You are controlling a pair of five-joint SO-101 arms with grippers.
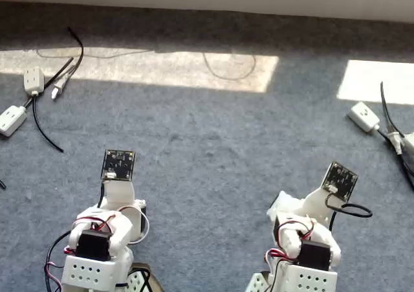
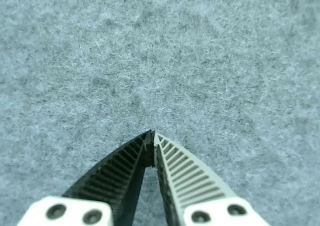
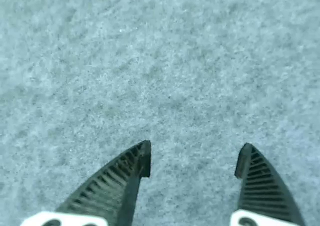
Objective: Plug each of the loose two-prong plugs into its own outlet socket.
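Both arms are low at the near edge of the grey carpet [image 1: 213,149], and each group of task things lies far out and sideways from its arm. The left pincer [image 2: 152,138] is pressed together, its ribbed jaws meeting over bare pile. The right pincer [image 3: 194,153] is spread wide with nothing between its jaws.

Ahead and well to the left of the left arm lies a small white two-prong plug on a black cord [image 1: 58,88]. Its long axis slants, and it is just beside a white square outlet socket [image 1: 33,79]. A second white outlet socket [image 1: 11,119] lies nearer, by the left edge.

At the far right, a white oblong outlet socket [image 1: 363,116] lies on a slant, with another white corded plug [image 1: 396,142] just beside its near end (whether its prongs face the socket is too small to tell).

The left arm is plainly nearer the left cluster, the right arm nearer the right one. Between the arms and the clusters the carpet gives open room. The likeliest nuisance is the black cords [image 1: 40,129] looping around the left sockets, which could drag as a plug is lifted.
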